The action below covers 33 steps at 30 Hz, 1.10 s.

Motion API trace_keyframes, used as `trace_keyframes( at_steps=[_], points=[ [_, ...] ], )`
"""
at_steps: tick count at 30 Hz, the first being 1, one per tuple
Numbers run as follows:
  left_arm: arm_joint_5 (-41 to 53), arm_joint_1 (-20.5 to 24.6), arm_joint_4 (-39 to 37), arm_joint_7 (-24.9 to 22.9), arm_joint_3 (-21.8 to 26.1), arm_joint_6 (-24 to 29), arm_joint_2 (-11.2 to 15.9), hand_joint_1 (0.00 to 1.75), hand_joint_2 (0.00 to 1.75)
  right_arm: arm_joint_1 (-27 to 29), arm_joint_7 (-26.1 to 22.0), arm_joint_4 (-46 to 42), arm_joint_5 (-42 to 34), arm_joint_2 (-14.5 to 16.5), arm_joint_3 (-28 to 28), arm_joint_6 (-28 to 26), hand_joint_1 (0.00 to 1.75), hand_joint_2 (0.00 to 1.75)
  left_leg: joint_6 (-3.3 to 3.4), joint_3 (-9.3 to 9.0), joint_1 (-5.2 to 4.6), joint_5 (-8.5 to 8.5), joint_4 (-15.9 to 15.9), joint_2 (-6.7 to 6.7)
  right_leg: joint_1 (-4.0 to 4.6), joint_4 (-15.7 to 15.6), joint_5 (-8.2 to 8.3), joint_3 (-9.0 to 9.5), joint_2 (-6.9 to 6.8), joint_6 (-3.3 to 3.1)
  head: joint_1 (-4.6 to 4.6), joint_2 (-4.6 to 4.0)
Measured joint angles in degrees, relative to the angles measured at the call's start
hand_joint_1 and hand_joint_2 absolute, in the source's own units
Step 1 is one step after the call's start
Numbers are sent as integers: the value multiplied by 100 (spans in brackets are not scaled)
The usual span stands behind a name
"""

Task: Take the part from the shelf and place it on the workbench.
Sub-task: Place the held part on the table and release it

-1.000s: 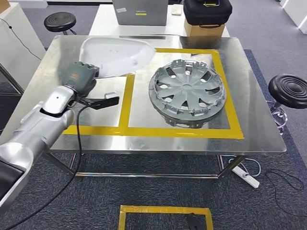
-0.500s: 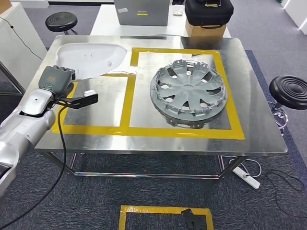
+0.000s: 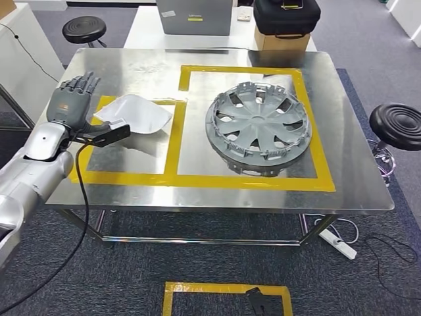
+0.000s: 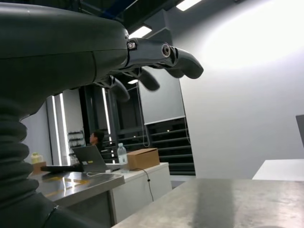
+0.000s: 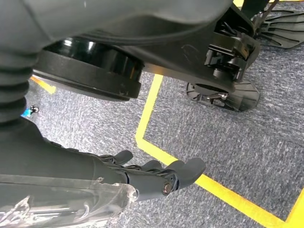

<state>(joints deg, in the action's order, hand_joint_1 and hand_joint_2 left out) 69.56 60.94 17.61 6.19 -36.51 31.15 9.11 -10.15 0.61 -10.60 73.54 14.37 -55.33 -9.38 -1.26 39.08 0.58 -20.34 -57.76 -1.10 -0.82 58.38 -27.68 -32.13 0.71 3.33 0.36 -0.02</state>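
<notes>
Laptop (image 3: 195,16) and black case (image 3: 285,13) cut off by the far edge, floor tape rectangle (image 3: 225,291) cut near, white part's (image 3: 135,113) near-left edge hidden behind wrist camera bracket (image 3: 106,133)

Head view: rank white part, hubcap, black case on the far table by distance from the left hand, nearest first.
From the left hand:
1. White part, just beside the hand, in the smaller yellow-taped square on the workbench's left.
2. Hubcap, across the tape line, in the larger square to the right.
3. Black case, beyond the workbench on the far table, on a cardboard box.
</notes>
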Motion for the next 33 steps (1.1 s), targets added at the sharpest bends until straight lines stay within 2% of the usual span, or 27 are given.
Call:
trace_keyframes(
  at_steps=[12, 17, 20, 22, 24, 25, 26, 27, 28, 30, 31, 33],
  points=[
    [-142, -129, -24, -80, 247, 122, 33, 0, 0, 11, 0, 0, 36, 10, 9, -2, 0, 0, 0, 0, 0, 0, 0, 0, 0, 0, 0, 0, 0, 0, -1, 0],
    [-197, -179, -24, -81, 380, 165, 35, 0, 0, 15, 19, 0, 56, 25, 26, -2, 0, 0, 52, 2, -39, -39, -19, -1, -40, -27, -1, 17, 1, 41, -3, 0],
    [-199, -192, -24, -60, 434, 179, 35, 0, 0, 15, 32, 0, 63, 37, 29, -2, 0, 0, 113, -31, -35, -15, 32, 5, -51, -33, -20, 23, -2, 90, -2, 0],
    [-197, -197, -24, -45, 444, 186, 31, 0, 0, 13, 35, 0, 67, 42, 31, -1, 0, 0, 154, -69, -8, 11, 94, 18, -39, 296, -240, -126, -14, 97, 7, 0],
    [-189, -221, -25, -32, 449, 184, 27, 0, 0, 20, 38, 0, 69, 43, 31, 0, 0, 0, 170, -78, -11, 10, 104, 30, -33, 1045, -611, -484, -22, 88, 7, 0],
    [-184, -241, -26, -23, 449, 181, 26, 0, 0, 29, 40, 0, 71, 42, 31, 0, 0, 0, 172, -77, -16, 9, 103, 33, -31, 1393, -729, -660, -22, 90, 4, 0],
    [-179, -261, -27, -15, 449, 178, 23, 0, 0, 37, 43, 0, 72, 42, 31, 0, 0, 0, 171, -76, -18, 9, 103, 35, -29, 1584, -744, -765, -22, 91, 4, 0],
    [-177, -278, -27, -7, 449, 177, 20, 0, 0, 41, 45, 0, 72, 41, 31, 0, 0, 0, 165, -76, -15, 11, 101, 35, -29, 1554, -643, -764, -23, 89, 6, 0],
    [-175, -289, -28, -3, 449, 177, 17, 0, 0, 40, 46, 0, 73, 41, 31, 0, 0, 0, 153, -76, -10, 15, 99, 33, -32, 1300, -455, -651, -25, 85, 5, 0],
    [-174, -293, -28, 2, 452, 177, 18, 0, 0, 23, 48, 0, 73, 43, 31, 1, 0, 0, 100, -70, -5, 25, 83, 22, -33, 540, -88, -268, -28, 66, 7, 0],
    [-173, -291, -28, 2, 456, 177, 22, 0, 0, 18, 48, 0, 73, 43, 31, 1, 0, 0, 61, -66, -8, 37, 75, 16, -29, 280, 14, -133, -23, 44, 1, 0],
    [-162, -287, -28, 2, 463, 174, 29, 0, 0, 16, 49, 0, 74, 42, 31, 2, 0, 0, -30, -57, -15, 81, 76, 6, -7, 137, 55, -71, -3, -26, -13, 0]
  ],
)
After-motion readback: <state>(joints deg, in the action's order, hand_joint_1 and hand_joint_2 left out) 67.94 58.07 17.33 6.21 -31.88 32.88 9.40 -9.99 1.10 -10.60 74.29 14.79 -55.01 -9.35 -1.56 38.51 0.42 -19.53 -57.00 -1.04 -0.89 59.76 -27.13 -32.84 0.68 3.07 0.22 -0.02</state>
